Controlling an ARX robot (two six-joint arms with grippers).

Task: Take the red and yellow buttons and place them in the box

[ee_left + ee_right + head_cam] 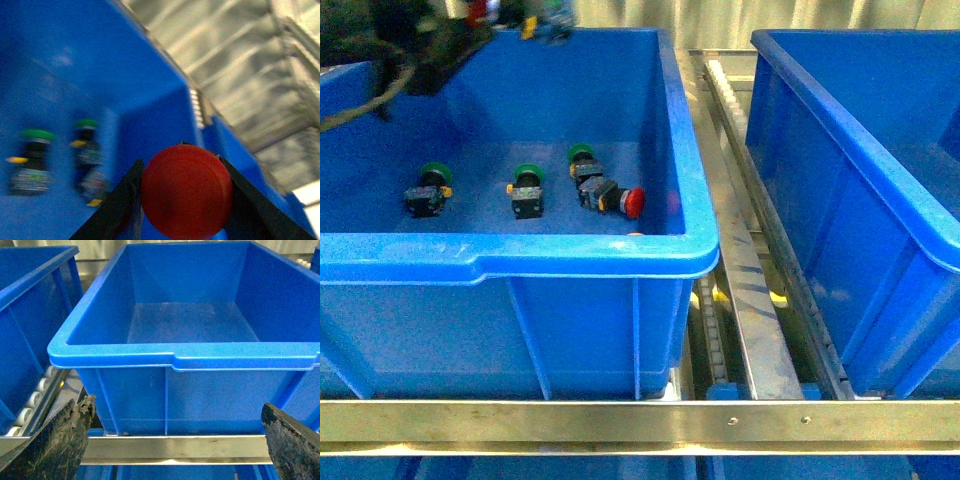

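Blur around red button [186, 192] clamped between left fingers [119, 212], body hidden; right fingers [55, 445] apart.

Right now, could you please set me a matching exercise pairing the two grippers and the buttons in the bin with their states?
1 left gripper
2 right gripper
3 loose red button
4 green buttons

A open
B on its side near the blue bin's right wall
C shut on a red button
D three in the bin

Pairs: 1C, 2A, 3B, 4D.
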